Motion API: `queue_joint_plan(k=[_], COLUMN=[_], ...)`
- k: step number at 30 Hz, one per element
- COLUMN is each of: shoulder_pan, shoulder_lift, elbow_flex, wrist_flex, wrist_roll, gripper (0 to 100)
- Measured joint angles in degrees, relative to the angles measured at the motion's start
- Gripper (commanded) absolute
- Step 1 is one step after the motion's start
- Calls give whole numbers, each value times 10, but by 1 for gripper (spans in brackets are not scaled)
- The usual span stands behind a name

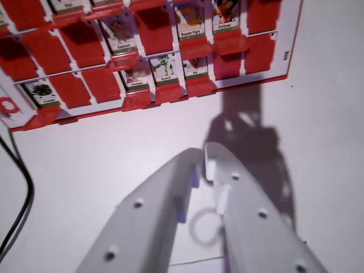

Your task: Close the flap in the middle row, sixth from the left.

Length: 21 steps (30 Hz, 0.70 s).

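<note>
A red and white flap board (pixel 267 62) lies across the top of the wrist view on a white table (pixel 102 153). Several flaps stand raised and show animal cards. In its middle row I read Elephant (pixel 119 35), Requin-Tigre (pixel 190 24) and Corbeau (pixel 226 17). The nearest row has raised cards too, among them one (pixel 165 68) near the board's front edge and one at the wrist view's left (pixel 41 91). Other flaps lie flat and red. My white gripper (pixel 203 152) hovers over the table short of the board, its fingertips together and holding nothing.
A black cable (pixel 20 187) curves down the wrist view's left edge. The arm's shadow (pixel 250 142) falls on the table below the board's right end. The board's upper rows run out of frame.
</note>
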Motion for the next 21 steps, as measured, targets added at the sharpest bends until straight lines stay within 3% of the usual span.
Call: queue_joint_plan(k=[12,21], shoulder_pan=[7,4], shoulder_lift=[-188,-291], elbow_flex=[1,-76], wrist_flex=[-109,-124], wrist_roll=[18,19], gripper=[0,0])
